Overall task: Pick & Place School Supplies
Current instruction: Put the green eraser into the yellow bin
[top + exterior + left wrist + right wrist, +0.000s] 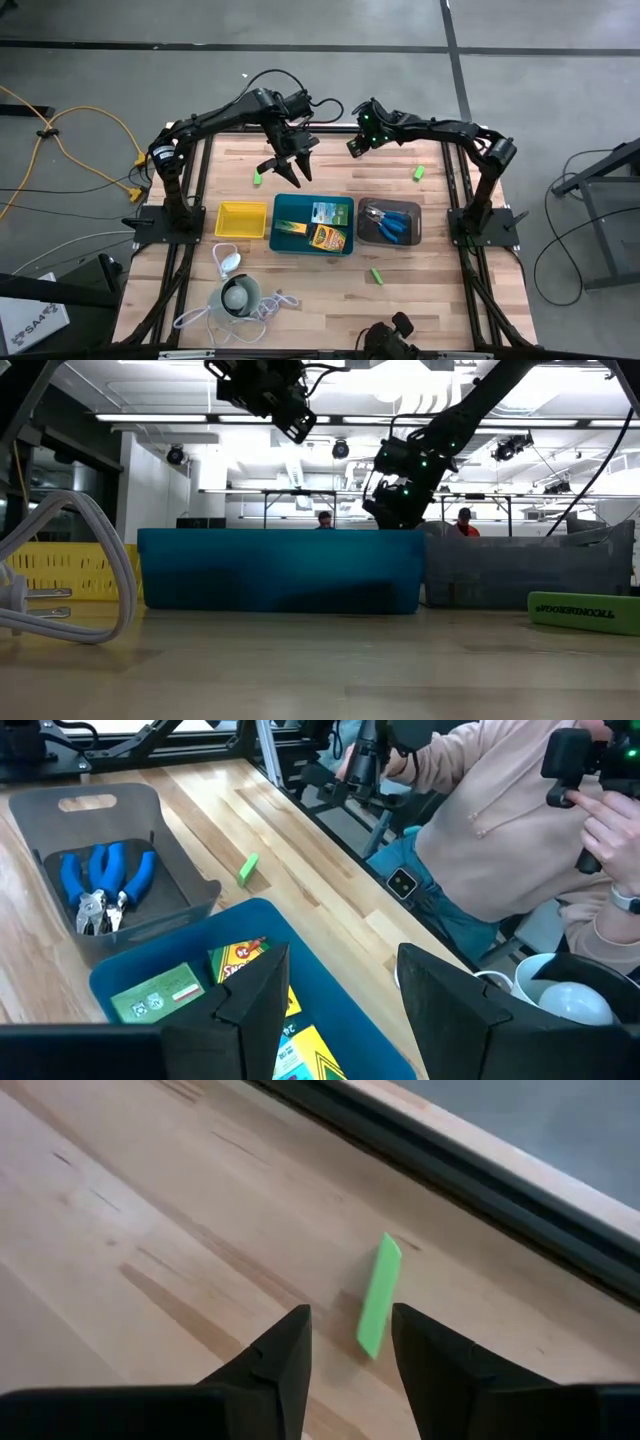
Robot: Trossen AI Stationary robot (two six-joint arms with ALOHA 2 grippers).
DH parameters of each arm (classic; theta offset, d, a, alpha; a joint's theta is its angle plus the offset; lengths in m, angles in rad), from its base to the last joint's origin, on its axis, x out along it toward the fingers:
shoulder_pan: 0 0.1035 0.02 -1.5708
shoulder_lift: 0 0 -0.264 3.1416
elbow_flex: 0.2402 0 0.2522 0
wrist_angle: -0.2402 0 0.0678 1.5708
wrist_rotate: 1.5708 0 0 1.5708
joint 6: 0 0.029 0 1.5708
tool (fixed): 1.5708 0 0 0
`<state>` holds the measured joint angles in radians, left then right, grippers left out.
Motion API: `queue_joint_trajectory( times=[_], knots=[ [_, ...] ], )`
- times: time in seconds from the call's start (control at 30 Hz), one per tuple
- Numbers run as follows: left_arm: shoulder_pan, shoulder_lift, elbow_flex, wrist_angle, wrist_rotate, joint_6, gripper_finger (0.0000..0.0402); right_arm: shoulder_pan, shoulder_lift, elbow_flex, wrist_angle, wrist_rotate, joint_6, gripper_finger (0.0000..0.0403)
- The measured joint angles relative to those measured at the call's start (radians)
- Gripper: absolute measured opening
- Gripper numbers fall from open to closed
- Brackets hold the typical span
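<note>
Lime-green blocks: one (257, 178) on the wooden surface (330, 290) near the left gripper (284, 168), one (419, 173) at right, one (377, 275) in front of the trays. Crayon boxes (327, 238) and green-and-white pack (327, 212): in teal tray (284, 211). Blue-handled tools (392, 224): in grey tray (364, 233). Left gripper: above the teal tray's rear, fingers spread, empty. Right gripper (358, 138): raised at rear centre, fingers parted, empty.

Two crayon boxes (324, 237) and a green-white pack (327, 212) lie flat inside the teal tray (282, 205). Blue-handled tools (390, 222) lie in the grey tray just beside it. Three lime blocks (257, 178) lie scattered on the wood around it.
</note>
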<state>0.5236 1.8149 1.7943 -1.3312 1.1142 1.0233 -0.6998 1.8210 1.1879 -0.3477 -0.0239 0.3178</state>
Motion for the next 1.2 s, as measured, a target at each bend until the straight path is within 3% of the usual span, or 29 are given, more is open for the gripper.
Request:
queue_joint_trajectory(
  times=[0.3, 1.2],
  knots=[
    [0.0, 0.0, 0.0, 0.0, 0.009, 0.0, 0.0184, 0.012, 0.013, 0.089, -0.066, -0.007, -0.011, 0.013],
    [-0.003, 0.0, 0.0, -0.012, 0.007, -0.021, 0.0184, 0.032, 0.1, 0.092, -0.121, 0.102, 0.004, 0.013]
  ],
)
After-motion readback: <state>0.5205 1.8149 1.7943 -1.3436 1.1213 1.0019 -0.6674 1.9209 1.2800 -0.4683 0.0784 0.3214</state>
